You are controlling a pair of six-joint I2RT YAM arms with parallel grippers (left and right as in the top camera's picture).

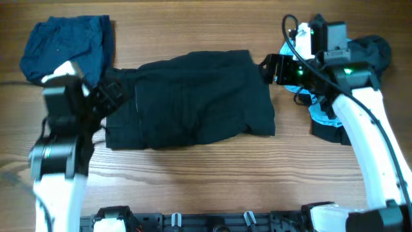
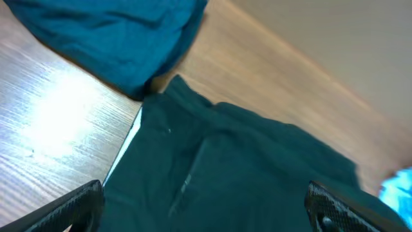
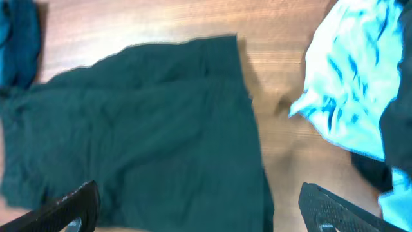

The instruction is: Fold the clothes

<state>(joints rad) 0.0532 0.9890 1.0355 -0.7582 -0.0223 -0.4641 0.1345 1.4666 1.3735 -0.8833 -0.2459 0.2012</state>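
From overhead, one large black garment (image 1: pixel 193 96) is lying spread across the middle of the table (image 1: pixel 212 187). One navy-blue garment (image 1: pixel 64 42) is sitting folded at the far left corner, and one heap of light-blue and black pieces (image 1: pixel 325 119) is resting at the right. The left gripper (image 1: pixel 108 95) is hovering at the black garment's left edge, the right gripper (image 1: pixel 270 67) at its far right corner. In the left wrist view, its two fingers (image 2: pixel 71 206) are standing wide apart over black cloth, gripping nothing. In the right wrist view, the other two are standing equally wide apart.
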